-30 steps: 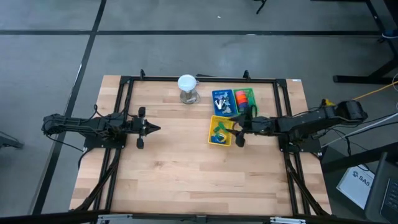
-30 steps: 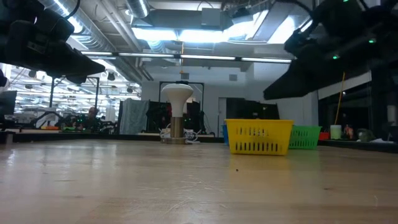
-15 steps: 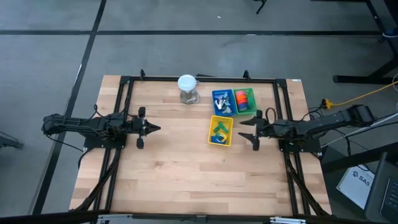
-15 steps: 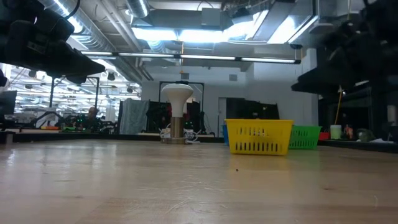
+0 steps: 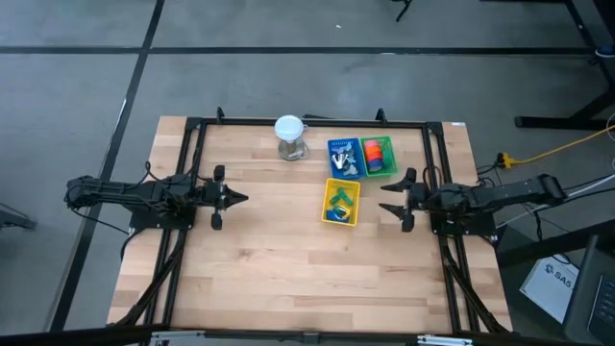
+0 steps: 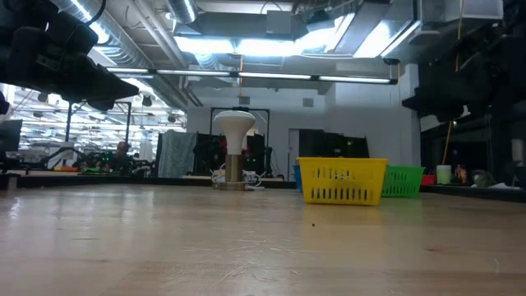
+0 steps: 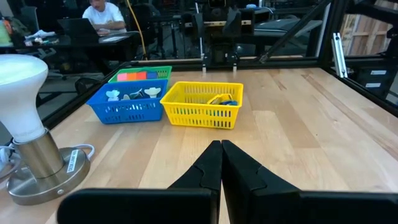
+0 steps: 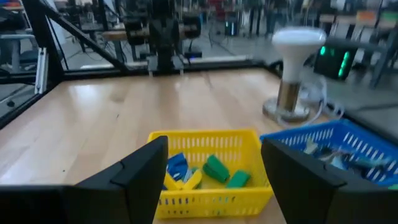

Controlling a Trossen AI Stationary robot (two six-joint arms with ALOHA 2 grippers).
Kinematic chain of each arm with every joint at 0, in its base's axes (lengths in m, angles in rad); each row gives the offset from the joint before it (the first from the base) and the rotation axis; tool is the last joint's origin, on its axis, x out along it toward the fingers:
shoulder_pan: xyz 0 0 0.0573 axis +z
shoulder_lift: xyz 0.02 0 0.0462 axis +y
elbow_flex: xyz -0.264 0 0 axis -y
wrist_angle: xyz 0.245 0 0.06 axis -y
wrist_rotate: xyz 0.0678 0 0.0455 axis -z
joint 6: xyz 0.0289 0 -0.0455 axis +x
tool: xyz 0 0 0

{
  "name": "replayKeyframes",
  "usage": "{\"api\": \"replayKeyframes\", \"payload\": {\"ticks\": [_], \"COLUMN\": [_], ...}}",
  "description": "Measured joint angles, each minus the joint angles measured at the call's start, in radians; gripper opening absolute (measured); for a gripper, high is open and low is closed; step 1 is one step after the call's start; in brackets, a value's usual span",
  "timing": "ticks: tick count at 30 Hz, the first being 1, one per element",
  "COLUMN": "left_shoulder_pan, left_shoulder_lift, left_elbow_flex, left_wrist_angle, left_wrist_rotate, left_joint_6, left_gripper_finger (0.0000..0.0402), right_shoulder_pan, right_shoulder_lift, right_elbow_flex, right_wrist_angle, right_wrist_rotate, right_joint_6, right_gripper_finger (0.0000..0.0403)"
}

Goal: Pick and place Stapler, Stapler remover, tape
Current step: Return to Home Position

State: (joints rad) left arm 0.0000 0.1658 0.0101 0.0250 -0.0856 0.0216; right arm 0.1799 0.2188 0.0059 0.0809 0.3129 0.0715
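Three small baskets stand at the table's far middle. The green basket (image 5: 379,156) holds the orange, red and pink tape pieces (image 7: 134,76). Grey metal stapler removers (image 8: 323,149) lie in the blue basket (image 5: 345,159). The yellow basket (image 5: 340,202) holds slim green, blue and yellow staplers (image 8: 214,169). My right gripper (image 5: 392,197) is open and empty, hovering just right of the yellow basket, and its fingers frame that basket in the right wrist view. My left gripper (image 5: 235,198) is shut and empty, above the table's left middle, pointing toward the baskets.
A white lamp on a metal base (image 5: 289,136) stands left of the blue basket, near the far edge. A dark frame (image 5: 307,121) runs around the tabletop. Bare wood (image 5: 288,269) spreads over the near half. People sit at desks beyond the table (image 7: 102,15).
My right gripper has drawn back from over the yellow basket's right side toward the table's right edge, staying open. In the low view its arm has pulled back toward the picture's right. The baskets have stayed in place.
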Motion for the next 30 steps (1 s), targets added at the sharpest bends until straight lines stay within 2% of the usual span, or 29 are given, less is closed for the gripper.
{"api": "replayKeyframes", "payload": {"ticks": [8, 30], "left_shoulder_pan": [0.0, 0.0], "left_shoulder_lift": [0.0, 0.0], "left_elbow_flex": [0.0, 0.0], "left_wrist_angle": [0.0, 0.001], "left_wrist_rotate": [0.0, 0.0], "left_joint_6": [0.0, 0.0], "left_gripper_finger": [0.0001, 0.0001], "right_shoulder_pan": [0.0, 0.0], "right_shoulder_lift": [-0.219, -0.217], "right_elbow_flex": [0.0, 0.0], "right_wrist_angle": [-0.001, -0.005], "right_wrist_rotate": [-0.002, -0.001], "right_joint_6": [-0.079, -0.08], "right_gripper_finger": [0.0265, 0.0265]}}
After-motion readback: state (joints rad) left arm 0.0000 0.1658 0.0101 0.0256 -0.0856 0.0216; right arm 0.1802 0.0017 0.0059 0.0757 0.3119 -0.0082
